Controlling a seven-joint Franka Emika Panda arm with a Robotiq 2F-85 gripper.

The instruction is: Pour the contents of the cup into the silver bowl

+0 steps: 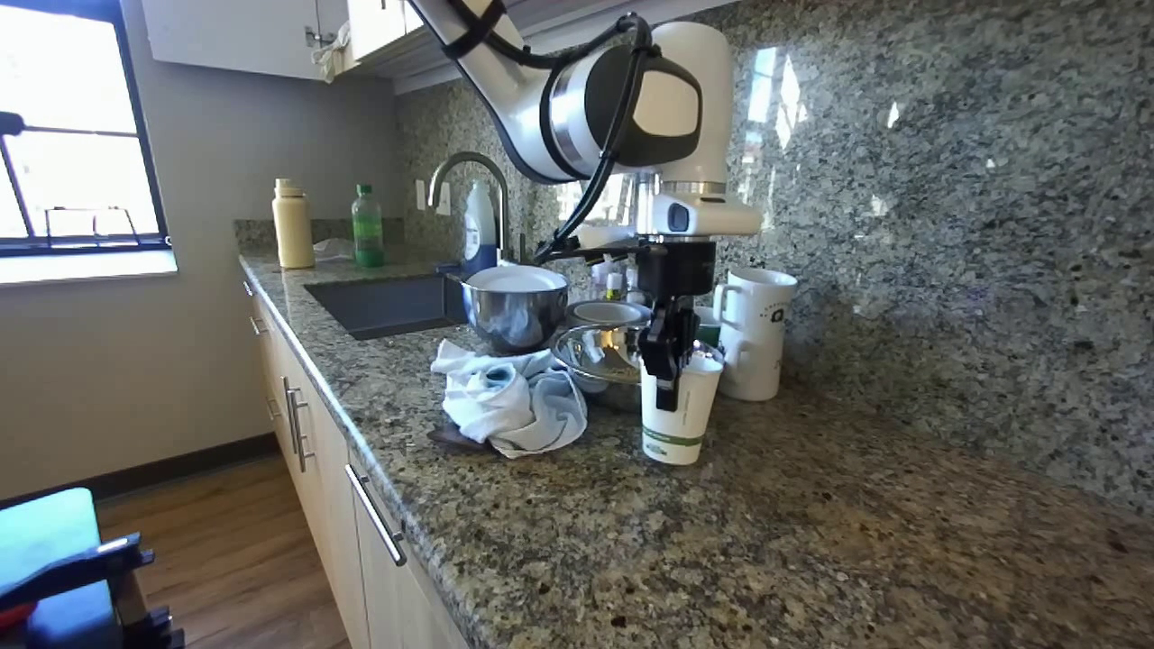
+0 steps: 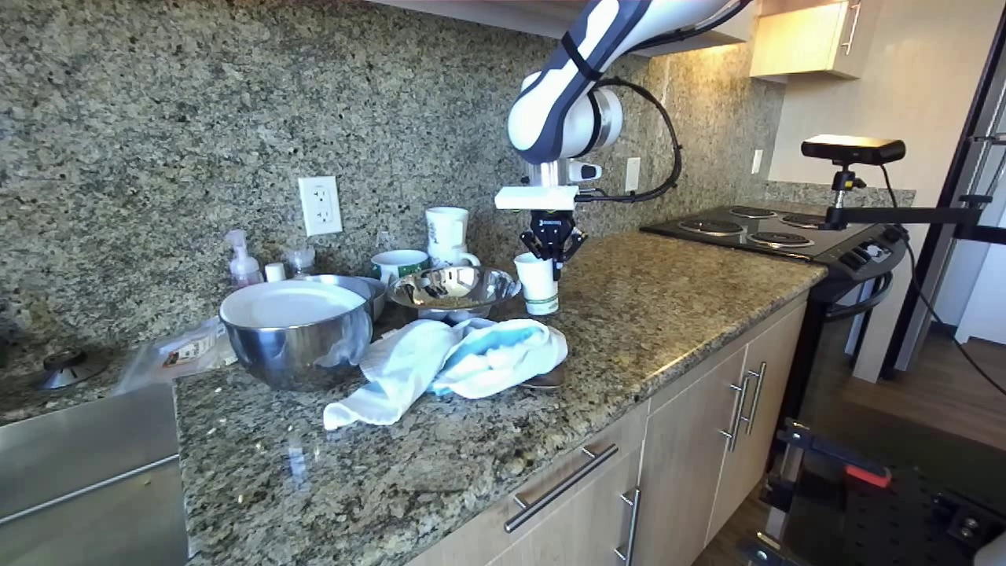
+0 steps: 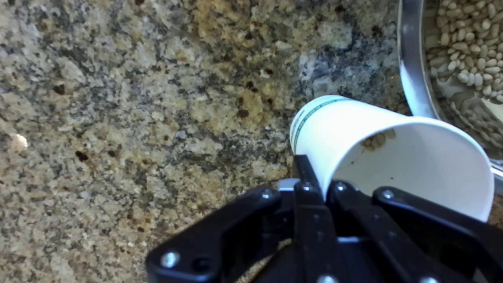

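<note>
The cup is a white paper cup with a green band near its base, seen in both exterior views (image 1: 672, 442) (image 2: 537, 283) and the wrist view (image 3: 334, 122). It leans slightly; I cannot tell whether its base touches the counter. A few pale beans show inside it. My gripper (image 1: 667, 392) (image 2: 556, 267) (image 3: 320, 179) points down, shut on the cup's wall, one finger outside and one inside. The silver bowl (image 1: 586, 361) (image 2: 495, 284) stands right beside the cup. In the wrist view the bowl's rim (image 3: 410, 67) is at the right, with many pale beans inside.
A crumpled white cloth (image 1: 505, 406) (image 2: 487, 365) lies in front of the bowl. A steel pot (image 1: 514, 315) (image 2: 302, 350) stands near the sink (image 1: 388, 293). Stacked white mugs (image 1: 755, 338) (image 2: 446, 229) and a green-and-white mug (image 2: 399, 263) stand behind the bowl, near the granite wall.
</note>
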